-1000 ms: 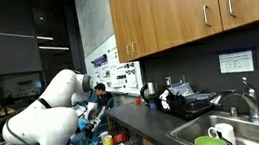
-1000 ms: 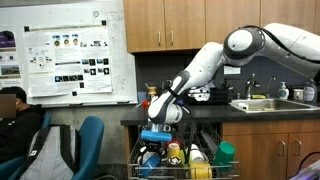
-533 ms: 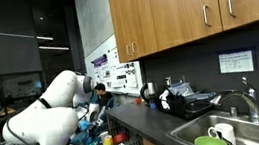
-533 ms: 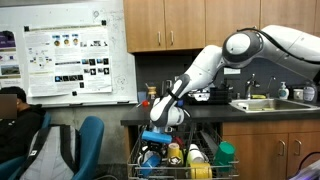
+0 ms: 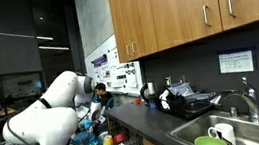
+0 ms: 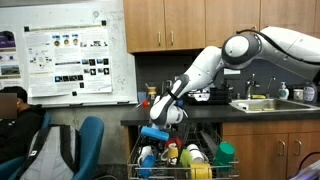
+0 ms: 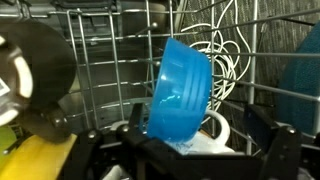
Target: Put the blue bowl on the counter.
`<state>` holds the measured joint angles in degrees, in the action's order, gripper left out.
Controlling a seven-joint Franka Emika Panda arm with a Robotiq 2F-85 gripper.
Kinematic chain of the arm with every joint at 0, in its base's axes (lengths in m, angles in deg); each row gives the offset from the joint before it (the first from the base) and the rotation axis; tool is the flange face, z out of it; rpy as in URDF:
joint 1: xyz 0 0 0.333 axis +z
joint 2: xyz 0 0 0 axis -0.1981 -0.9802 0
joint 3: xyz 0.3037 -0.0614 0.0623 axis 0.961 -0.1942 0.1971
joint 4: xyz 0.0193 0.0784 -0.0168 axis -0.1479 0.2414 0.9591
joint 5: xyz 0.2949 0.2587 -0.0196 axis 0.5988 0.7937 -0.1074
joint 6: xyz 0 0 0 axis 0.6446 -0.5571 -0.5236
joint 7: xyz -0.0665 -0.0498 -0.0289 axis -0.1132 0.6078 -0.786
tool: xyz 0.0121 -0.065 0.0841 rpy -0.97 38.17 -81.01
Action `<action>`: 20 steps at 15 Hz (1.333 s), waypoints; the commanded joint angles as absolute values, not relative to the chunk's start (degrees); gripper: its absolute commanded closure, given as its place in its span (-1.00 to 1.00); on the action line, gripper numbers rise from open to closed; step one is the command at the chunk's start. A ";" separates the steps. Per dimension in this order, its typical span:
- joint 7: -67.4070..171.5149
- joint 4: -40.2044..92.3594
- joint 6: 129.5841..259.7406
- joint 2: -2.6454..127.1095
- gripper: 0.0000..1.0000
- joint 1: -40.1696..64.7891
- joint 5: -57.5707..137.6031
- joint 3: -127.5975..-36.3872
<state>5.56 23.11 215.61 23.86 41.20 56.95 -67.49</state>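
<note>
Now, with the jaws wide open and empty, they should straddle the bowl (image 7: 180,92) standing on edge mid-frame in the rack (image 7: 105,40), then close squarely.

Office or lab kitchenette: wooden wall cabinets (image 5: 192,9), dark counter (image 5: 151,123), steel sink (image 5: 188,130), dishwasher rack (image 6: 137,168), research posters (image 6: 70,60) on the wall.
</note>
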 commanded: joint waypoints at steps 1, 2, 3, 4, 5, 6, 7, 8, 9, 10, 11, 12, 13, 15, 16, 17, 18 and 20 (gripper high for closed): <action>4.20 21.12 215.09 24.17 -0.48 42.17 57.44 -67.76; 4.17 20.72 214.85 23.99 -0.36 42.31 57.44 -67.65; 4.10 20.20 214.73 23.63 -0.22 42.45 57.48 -67.59; 4.09 19.83 214.65 23.39 -0.46 42.55 57.53 -67.43; 3.98 19.58 214.56 23.18 -0.82 42.73 57.49 -67.41; 3.86 19.40 214.51 23.04 -0.88 42.90 57.50 -67.38; 3.67 19.48 214.51 22.88 -0.96 42.97 57.63 -67.26; 3.51 19.64 214.60 22.76 -1.00 43.06 57.71 -67.18; 3.33 19.92 214.71 22.78 -1.00 43.10 57.87 -67.01; 3.27 20.20 215.17 22.61 -1.00 43.14 57.98 -66.83; 3.30 20.27 215.64 22.33 -1.00 43.16 58.04 -66.72; 3.36 19.96 216.00 21.83 -1.00 43.18 58.00 -66.73; 3.51 19.58 216.33 21.43 -1.00 43.25 57.87 -66.80; 3.82 18.96 217.07 20.84 -1.00 43.18 57.88 -66.70; 3.90 18.50 217.40 20.59 -1.00 43.17 57.86 -66.69; 3.99 17.79 217.54 20.18 -1.00 43.19 57.75 -66.76; 4.07 17.22 217.43 19.91 -1.00 43.17 57.70 -66.75; 4.60 15.65 216.88 19.17 -0.67 42.95 57.45 -66.78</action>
<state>4.07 19.12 216.65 21.03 43.10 56.95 -66.94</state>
